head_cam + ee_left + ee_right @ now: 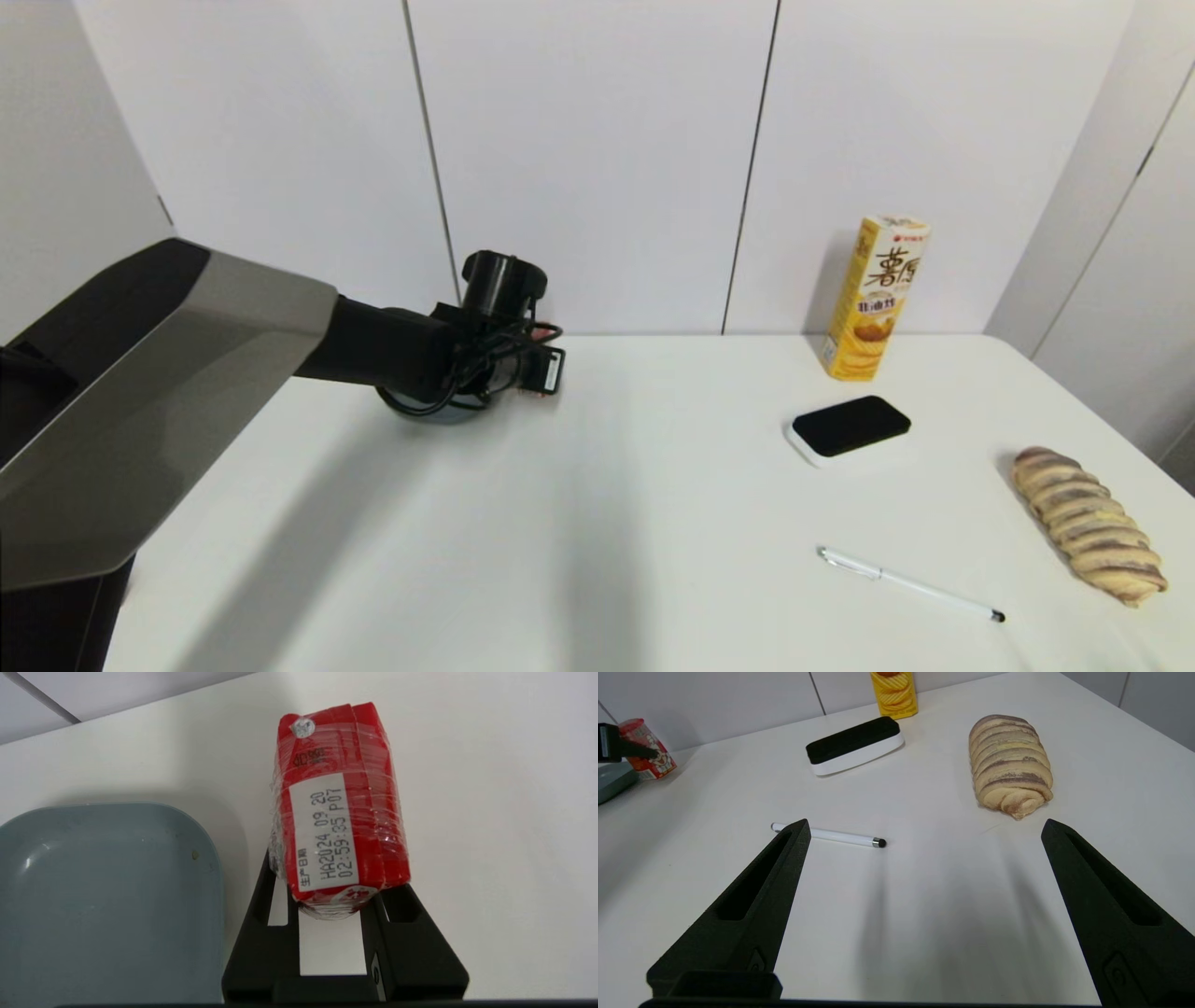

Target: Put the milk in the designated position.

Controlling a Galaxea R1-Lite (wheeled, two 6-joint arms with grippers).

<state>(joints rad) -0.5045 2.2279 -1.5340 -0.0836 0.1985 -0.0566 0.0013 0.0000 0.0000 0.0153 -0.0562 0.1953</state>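
Observation:
In the left wrist view the milk (pixel 336 812), a small red carton with a white date label and clear wrap, sits between the two black fingers of my left gripper (pixel 336 884), which is shut on its lower end. It is just beside a grey-blue tray (pixel 103 896), over the white table. The right wrist view shows the milk (pixel 647 751) tilted next to the tray (pixel 612 781) at the table's back left. In the head view my left gripper (pixel 527 369) hides the carton. My right gripper (pixel 924 823) stands open above the front of the table, holding nothing.
A tall yellow snack box (pixel 873 299) stands at the back right by the wall. In front of it lies a black-and-white eraser (pixel 848 427). A white pen (pixel 910 584) and a striped bread loaf (pixel 1088 525) lie at the front right.

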